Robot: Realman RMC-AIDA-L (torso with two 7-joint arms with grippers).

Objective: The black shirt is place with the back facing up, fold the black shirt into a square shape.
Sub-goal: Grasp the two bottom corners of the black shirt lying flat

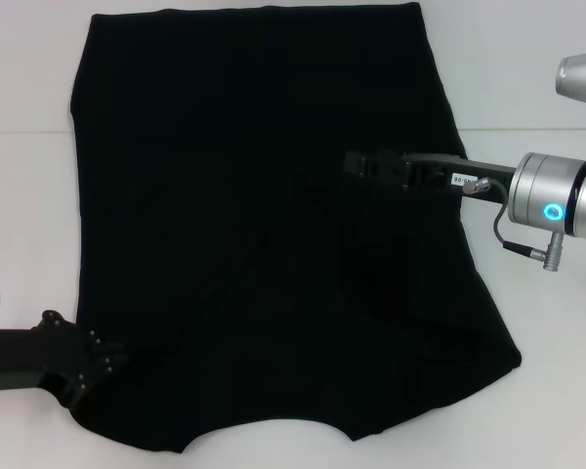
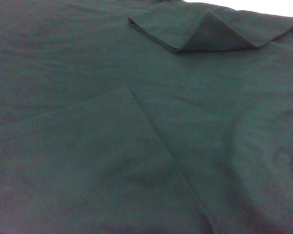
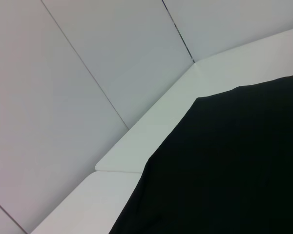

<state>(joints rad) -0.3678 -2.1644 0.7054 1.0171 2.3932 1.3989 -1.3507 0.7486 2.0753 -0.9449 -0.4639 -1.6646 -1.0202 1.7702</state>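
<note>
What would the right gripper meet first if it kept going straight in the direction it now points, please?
The right gripper points toward the robot's left, over the middle of the black shirt. Along that line only shirt fabric lies beneath it, then the bare white table. Nothing upright appears in the way, though its height above the cloth is unclear.

White table [image 1: 20, 215], pale panelled wall [image 3: 63, 73] behind.

Bright even light, faint shadows — soft close-up

The large black soft fabric T-shirt [image 1: 254, 225] lies spread across the white flat table [image 1: 24, 195], the left gripper [image 1: 96, 363] at its near-left corner, the right gripper [image 1: 366, 164] above its right-centre.
</note>
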